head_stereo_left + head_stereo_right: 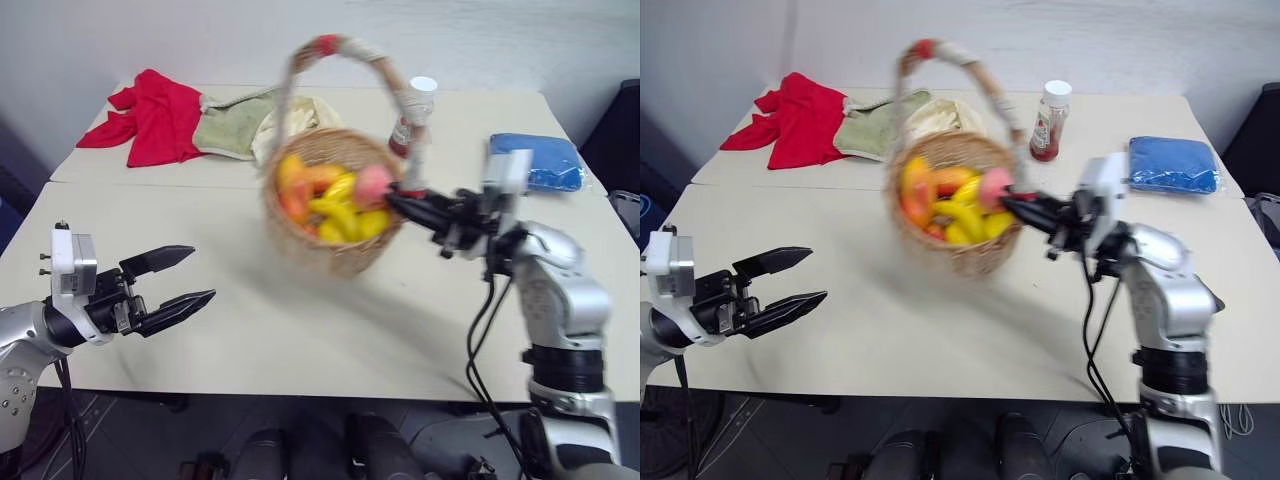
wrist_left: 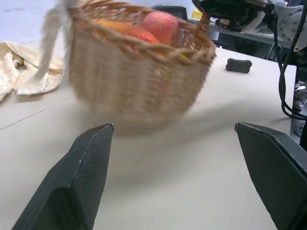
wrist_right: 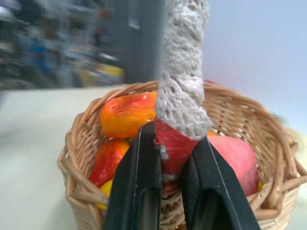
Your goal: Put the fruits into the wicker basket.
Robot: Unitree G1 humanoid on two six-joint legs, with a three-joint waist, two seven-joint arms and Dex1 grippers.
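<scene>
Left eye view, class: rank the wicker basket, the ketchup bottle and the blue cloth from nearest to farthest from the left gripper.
1. wicker basket, mid-table, to the right of the left gripper.
2. ketchup bottle, behind the basket, further right.
3. blue cloth, far right corner.

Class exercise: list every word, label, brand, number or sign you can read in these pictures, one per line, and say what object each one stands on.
No text can be read anywhere in these pictures.
Small bottle with white cap behind the wicker basket: it bears a red and white label, too small and blurred to read.
Blue packet on the table: no print can be made out.
</scene>
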